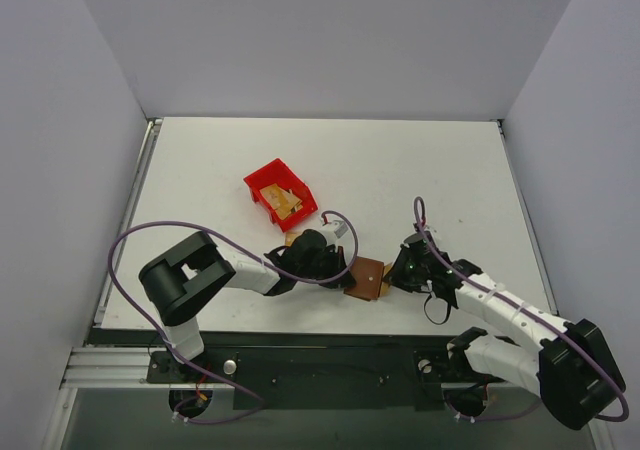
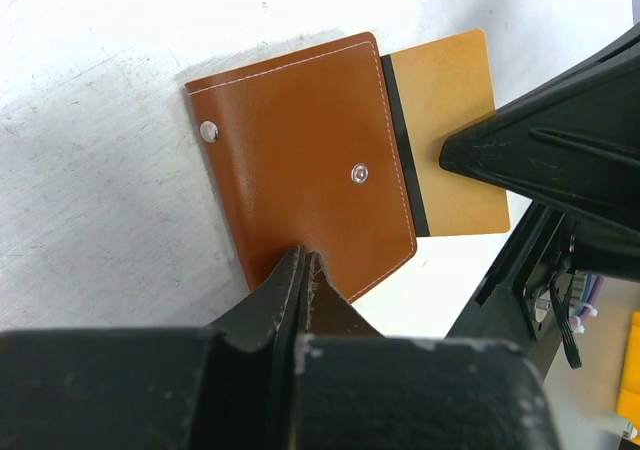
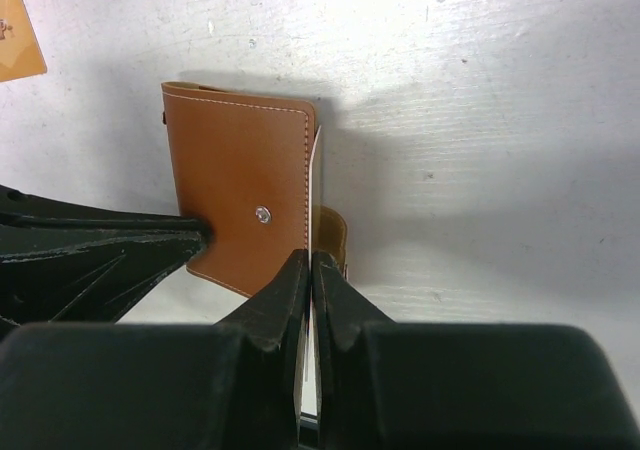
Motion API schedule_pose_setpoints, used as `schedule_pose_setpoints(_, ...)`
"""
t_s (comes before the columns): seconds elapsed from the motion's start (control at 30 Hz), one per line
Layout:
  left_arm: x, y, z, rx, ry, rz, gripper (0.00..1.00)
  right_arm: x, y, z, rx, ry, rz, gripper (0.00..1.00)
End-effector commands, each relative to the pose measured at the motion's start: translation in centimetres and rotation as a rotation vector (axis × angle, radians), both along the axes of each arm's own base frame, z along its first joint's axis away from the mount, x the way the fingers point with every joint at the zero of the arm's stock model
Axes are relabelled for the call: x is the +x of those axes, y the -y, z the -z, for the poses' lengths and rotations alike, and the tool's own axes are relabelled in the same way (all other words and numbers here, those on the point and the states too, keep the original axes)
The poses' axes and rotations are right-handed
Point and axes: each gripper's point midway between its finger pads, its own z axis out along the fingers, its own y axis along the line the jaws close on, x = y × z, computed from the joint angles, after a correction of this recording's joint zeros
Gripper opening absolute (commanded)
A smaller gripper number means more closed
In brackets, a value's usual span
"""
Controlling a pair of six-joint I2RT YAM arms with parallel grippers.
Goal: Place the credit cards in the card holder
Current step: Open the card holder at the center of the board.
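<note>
1. The folded wallet [image 2: 300, 170] lies on the table [image 1: 450, 170] between the arms.
2. The left gripper [image 2: 303, 258] is closed, with its tips against the wallet's edge.
3. The right gripper [image 3: 311, 262] is pinched shut on a gold card [image 2: 450, 140] that sticks out of the wallet's side.
4. More cards [image 1: 290, 202] lie in the red bin [image 1: 260, 182].

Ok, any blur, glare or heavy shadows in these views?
Top external: even light, sharp, no glare on the table. Left wrist: card holder and credit card crisp, left claw dark and soft up close. Right wrist: right claw blurred, soft shadow beside the card holder.
</note>
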Motion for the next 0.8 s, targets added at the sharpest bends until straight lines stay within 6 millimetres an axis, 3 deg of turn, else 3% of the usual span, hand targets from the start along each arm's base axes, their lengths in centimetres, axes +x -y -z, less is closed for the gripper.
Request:
schedule_pose_setpoints(0.0, -0.2, 0.5, -0.8, -0.012, -0.003, 0.015, 0.0, -1.0, -0.5, 0.3, 0.048, -0.022, -0.029, 0.0)
schedule_pose_setpoints(0.33, 0.1, 1.5, -4.8, -0.083, 0.033, 0.036, 0.0, -0.9, -0.5, 0.2, 0.079, -0.016, -0.028, 0.0)
schedule_pose_setpoints(0.5, 0.2, 1.5, -6.3, -0.101, 0.051, 0.041, 0.1, -1.0, -0.2, 0.5, 0.077, -0.021, -0.02, 0.0)
schedule_pose_setpoints(0.57, 0.6, 1.3, -6.6, -0.096, 0.063, 0.031, 0.12, -0.9, -0.3, 0.4, 0.08, -0.018, -0.021, 0.0)
schedule_pose_setpoints(0.77, 2.4, -1.2, -5.1, -0.038, 0.048, -0.059, 0.12, -0.8, -0.1, 0.3, 0.085, -0.009, -0.018, 0.0)
